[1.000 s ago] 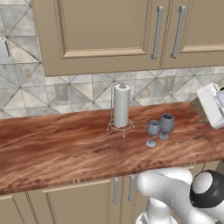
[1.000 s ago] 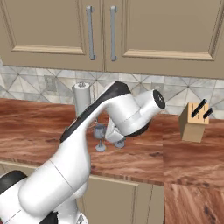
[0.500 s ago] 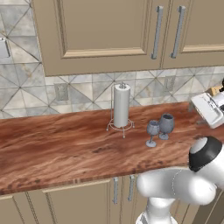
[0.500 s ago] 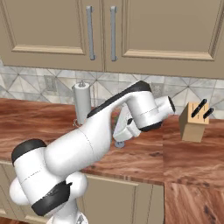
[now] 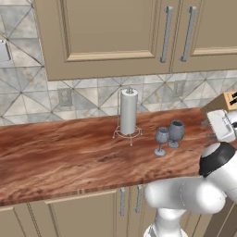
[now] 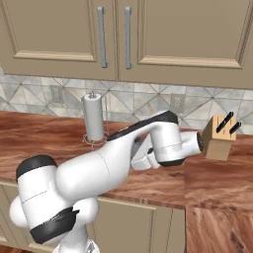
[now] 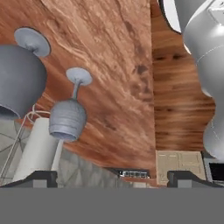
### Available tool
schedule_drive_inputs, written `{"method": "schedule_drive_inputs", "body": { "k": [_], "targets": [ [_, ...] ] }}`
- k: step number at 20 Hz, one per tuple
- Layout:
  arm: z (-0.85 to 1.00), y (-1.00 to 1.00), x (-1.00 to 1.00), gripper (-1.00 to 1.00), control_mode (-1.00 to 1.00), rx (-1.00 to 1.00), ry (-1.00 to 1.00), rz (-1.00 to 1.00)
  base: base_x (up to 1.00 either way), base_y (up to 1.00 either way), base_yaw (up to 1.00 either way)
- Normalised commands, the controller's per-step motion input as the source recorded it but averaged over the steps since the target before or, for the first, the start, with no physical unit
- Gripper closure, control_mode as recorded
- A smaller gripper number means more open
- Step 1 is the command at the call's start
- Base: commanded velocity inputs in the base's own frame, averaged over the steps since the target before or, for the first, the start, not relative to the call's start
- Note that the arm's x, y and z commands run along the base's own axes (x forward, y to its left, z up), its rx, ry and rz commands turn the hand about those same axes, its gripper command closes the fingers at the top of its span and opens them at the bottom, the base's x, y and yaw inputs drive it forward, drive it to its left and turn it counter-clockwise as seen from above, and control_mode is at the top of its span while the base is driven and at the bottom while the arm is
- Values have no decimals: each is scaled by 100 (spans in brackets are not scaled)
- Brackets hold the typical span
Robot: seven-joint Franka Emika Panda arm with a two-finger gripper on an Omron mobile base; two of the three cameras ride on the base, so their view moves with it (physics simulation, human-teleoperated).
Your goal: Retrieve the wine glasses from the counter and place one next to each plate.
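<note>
The two wine glasses (image 5: 168, 136) stand close together mid-tabletop (image 5: 69, 157), just right of the paper-towel roll (image 5: 128, 112). The hand (image 5: 221, 125), spread wide and empty, hovers well right of them.

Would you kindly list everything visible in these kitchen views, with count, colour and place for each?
Grey-blue translucent stemmed wine glasses: two, upright side by side on the worktop, right of the towel roll.
Tall white paper-towel roll: one, on a thin wire stand near the backsplash.
Light wooden knife block: one, with dark handles, at the counter's right end.
Reddish-brown wood-grain counter: one, running along the wall.
Beige cabinet doors: upper ones with grey bar handles, lower ones under the counter.
Grey patterned tile backsplash: one, with wall outlets.
White arm's two-finger gripper: one, jaws open, holding nothing, pointing toward the glasses.
</note>
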Motion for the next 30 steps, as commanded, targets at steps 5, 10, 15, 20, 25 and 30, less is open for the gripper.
{"method": "schedule_drive_inputs", "body": {
  "k": [5,10,15,20,25,30],
  "targets": [
    [-52,0,16,-100,-100,1,0,-27,0,0,0],
    [-48,0,38,-100,-100,12,4,0,0,0,0],
    [-36,-2,29,-100,-100,8,0,4,0,0,0],
    [-23,-40,16,-100,-100,11,0,2,0,0,0],
    [-25,-16,22,-100,-100,8,0,0,0,0,0],
    [-36,0,14,-100,-100,6,0,-4,0,0,0]
  ]
}}
